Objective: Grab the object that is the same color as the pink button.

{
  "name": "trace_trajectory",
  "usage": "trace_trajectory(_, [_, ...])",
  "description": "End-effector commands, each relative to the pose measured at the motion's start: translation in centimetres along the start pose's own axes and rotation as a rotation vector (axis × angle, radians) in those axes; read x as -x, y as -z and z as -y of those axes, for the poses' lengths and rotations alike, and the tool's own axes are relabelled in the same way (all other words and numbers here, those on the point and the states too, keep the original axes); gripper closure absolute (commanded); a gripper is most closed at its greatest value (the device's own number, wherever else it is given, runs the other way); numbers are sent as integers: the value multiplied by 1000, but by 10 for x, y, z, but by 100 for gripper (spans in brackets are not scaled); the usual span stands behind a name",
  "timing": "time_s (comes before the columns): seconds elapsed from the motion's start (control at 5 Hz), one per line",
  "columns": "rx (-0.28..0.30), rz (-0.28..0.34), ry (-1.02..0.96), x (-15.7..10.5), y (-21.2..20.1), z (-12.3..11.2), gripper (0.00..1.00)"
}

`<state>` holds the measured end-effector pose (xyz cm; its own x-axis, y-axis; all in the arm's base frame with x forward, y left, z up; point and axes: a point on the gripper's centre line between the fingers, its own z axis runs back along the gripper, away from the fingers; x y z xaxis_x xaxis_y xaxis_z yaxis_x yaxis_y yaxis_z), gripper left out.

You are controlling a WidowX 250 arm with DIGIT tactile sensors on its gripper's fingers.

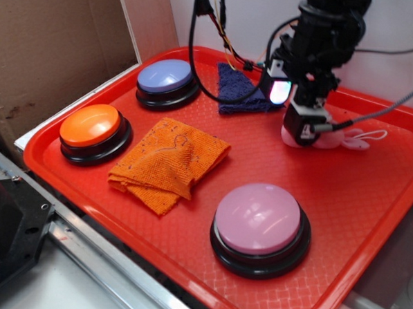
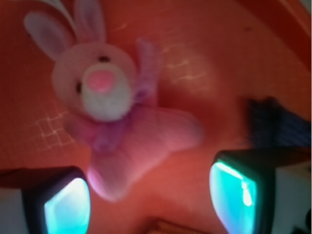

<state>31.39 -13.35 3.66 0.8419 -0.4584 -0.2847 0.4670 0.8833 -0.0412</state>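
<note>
Three buttons sit on the red tray [image 1: 66, 182]: orange [image 1: 91, 126], lavender [image 1: 165, 77] and pink [image 1: 257, 218]. We read the bunny [image 1: 332, 139] as the pink button's colour match; it lies at the tray's far side, well apart from that button, with our pincer [image 1: 303, 132] right over it.

From the wrist, the bunny [image 2: 119, 131] lies face up, ears toward the top left, its lower body reaching down between the two glowing fingertips [image 2: 68, 204]. The pincer [image 2: 151, 204] is spread, with tray showing on either side of the toy; nothing is pinched yet.

What could go wrong, as we judge it: the bunny sits toward the left finger, not centred, so closing from here may catch only a leg or push the soft toy sideways. Plush compresses, so a shallow pinch could slip out on lifting. If we descend too far, the fingertips may press into the tray. The white string loop [image 1: 371, 137] could snag.

The exterior view shows the whole layout, including the orange cloth [image 1: 168, 163], the dark blue cloth [image 1: 239, 89] and how low the arm sits, but the pincer hides most of the bunny. The wrist view alone shows the toy's pose and the gap between the fingers, though it is blurred
</note>
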Motion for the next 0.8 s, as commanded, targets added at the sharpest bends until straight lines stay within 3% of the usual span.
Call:
trace_trajectory(0.0, [8, 86, 22, -9, -17, 17, 0])
trace_trajectory(0.4, [3, 36, -6, -8, 9, 12, 100])
trace_trajectory(0.6, [-6, 33, -22, -1, 10, 13, 100])
